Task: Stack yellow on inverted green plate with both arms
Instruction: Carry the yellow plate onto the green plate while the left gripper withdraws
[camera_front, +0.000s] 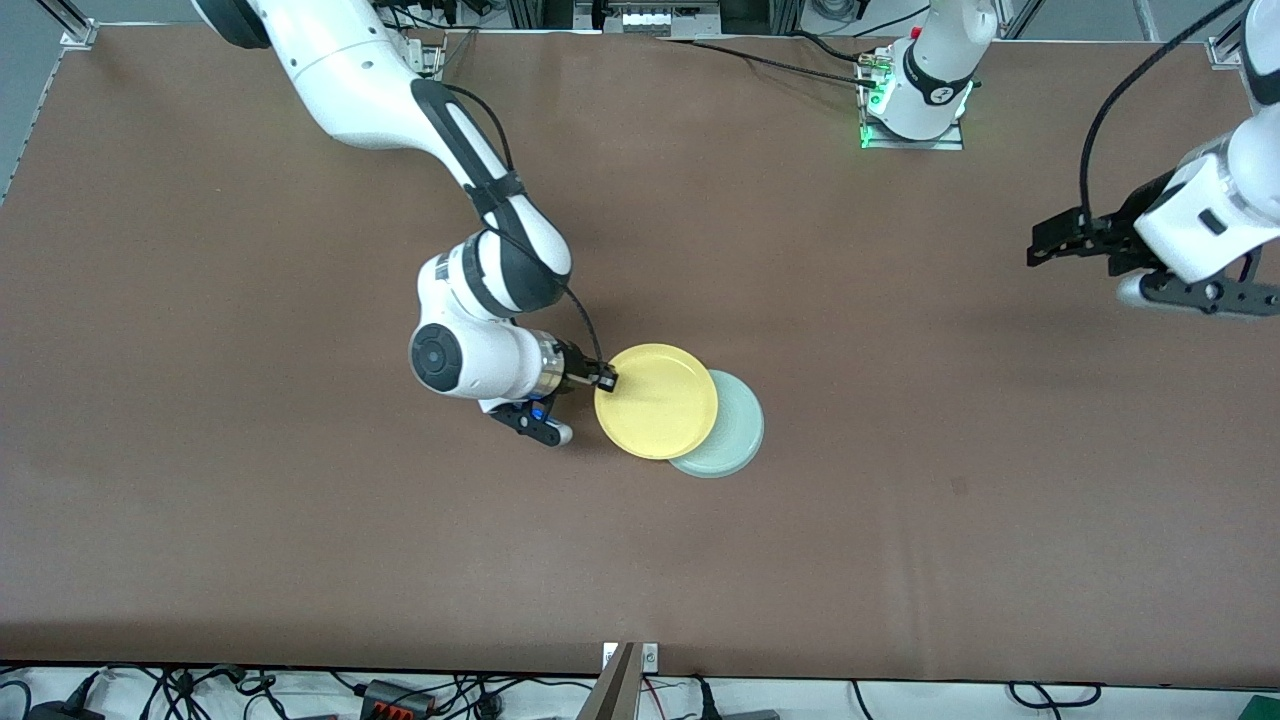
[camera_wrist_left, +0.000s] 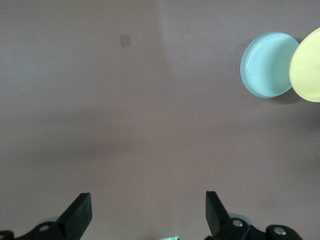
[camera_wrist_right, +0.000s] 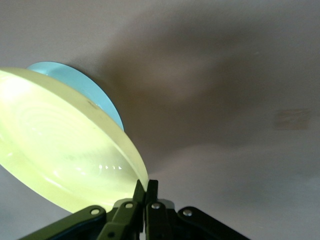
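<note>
My right gripper (camera_front: 607, 378) is shut on the rim of the yellow plate (camera_front: 656, 400), at the edge toward the right arm's end. The plate faces up and covers part of the pale green plate (camera_front: 738, 440), which lies on the table. In the right wrist view the fingers (camera_wrist_right: 146, 187) pinch the yellow rim, the yellow plate's (camera_wrist_right: 65, 150) upper face shows, and the green plate (camera_wrist_right: 85, 82) peeks out past it. My left gripper (camera_front: 1040, 246) waits open and empty over the table at the left arm's end. Its wrist view shows its open gripper (camera_wrist_left: 147, 200), the green plate (camera_wrist_left: 267, 65) and the yellow plate (camera_wrist_left: 307, 67).
The brown table (camera_front: 300, 520) stretches wide around the two plates. The left arm's base (camera_front: 915, 100) stands at the table's edge farthest from the front camera. Cables and a bracket (camera_front: 625, 680) lie along the nearest edge.
</note>
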